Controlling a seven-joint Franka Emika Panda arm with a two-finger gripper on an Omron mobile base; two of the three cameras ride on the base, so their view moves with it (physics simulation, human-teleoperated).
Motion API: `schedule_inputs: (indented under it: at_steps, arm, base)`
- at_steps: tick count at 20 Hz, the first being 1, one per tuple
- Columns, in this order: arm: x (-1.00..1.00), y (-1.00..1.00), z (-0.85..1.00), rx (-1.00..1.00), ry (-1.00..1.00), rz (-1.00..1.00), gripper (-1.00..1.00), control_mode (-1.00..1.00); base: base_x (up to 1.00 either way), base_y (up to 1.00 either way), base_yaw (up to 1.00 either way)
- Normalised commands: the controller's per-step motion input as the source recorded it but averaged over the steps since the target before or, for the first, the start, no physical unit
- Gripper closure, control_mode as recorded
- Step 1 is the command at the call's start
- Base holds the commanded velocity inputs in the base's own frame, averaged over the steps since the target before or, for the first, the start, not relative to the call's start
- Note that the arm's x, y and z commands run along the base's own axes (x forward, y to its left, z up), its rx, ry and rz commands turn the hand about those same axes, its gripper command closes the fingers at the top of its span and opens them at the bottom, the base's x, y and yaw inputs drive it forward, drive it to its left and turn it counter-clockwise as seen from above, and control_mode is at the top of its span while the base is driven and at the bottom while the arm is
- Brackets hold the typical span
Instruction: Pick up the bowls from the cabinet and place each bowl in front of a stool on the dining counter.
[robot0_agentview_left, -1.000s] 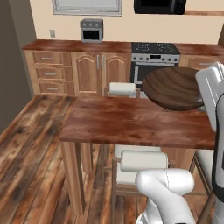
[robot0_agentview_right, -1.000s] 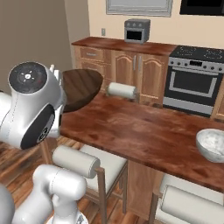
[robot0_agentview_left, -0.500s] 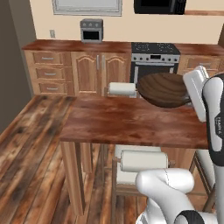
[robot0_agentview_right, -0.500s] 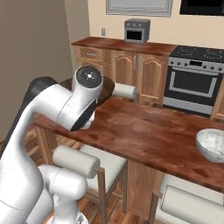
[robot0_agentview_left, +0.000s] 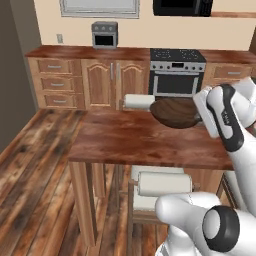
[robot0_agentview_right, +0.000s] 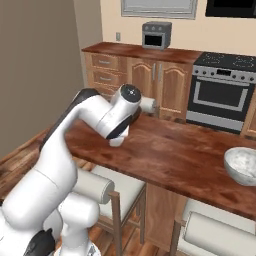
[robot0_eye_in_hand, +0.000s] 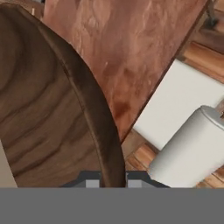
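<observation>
Wooden bowl (robot0_agentview_left: 176, 112) is hanging above the dining counter (robot0_agentview_left: 135, 142), the gripper (robot0_eye_in_hand: 113, 180) pinching its rim tightly.

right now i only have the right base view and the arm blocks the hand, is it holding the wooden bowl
observer: yes, in the hand view the gripper is shut on the rim of the wooden bowl.
operator: where is it over the counter
observer: in the left base view the bowl is at the far edge of the dining counter, just right of the far stool with its white back roll.
</observation>
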Motion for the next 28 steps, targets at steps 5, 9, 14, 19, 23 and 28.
schedule_inputs:
  at_steps: [5, 9, 14, 19, 23, 28]
  arm:
    - [1.00, 0.00, -0.91, 0.01, 0.02, 0.00, 1.00, -1.00]
    - [0.84, -0.02, -0.83, 0.05, 0.00, 0.00, 1.00, -1.00]
    - [0.41, -0.11, -0.64, 0.04, 0.00, 0.00, 1.00, -1.00]
    - [0.07, -0.19, -0.44, 0.03, 0.08, 0.00, 1.00, -1.00]
    - [0.11, -0.10, -0.52, 0.00, 0.06, 0.00, 1.00, -1.00]
    - [0.12, -0.03, -0.43, 0.00, 0.05, 0.00, 1.00, -1.00]
  base:
    - [0.00, 0.00, 0.00]
    - [0.00, 0.00, 0.00]
    - [0.00, 0.00, 0.00]
    - [0.00, 0.00, 0.00]
    - [0.00, 0.00, 0.00]
    - [0.00, 0.00, 0.00]
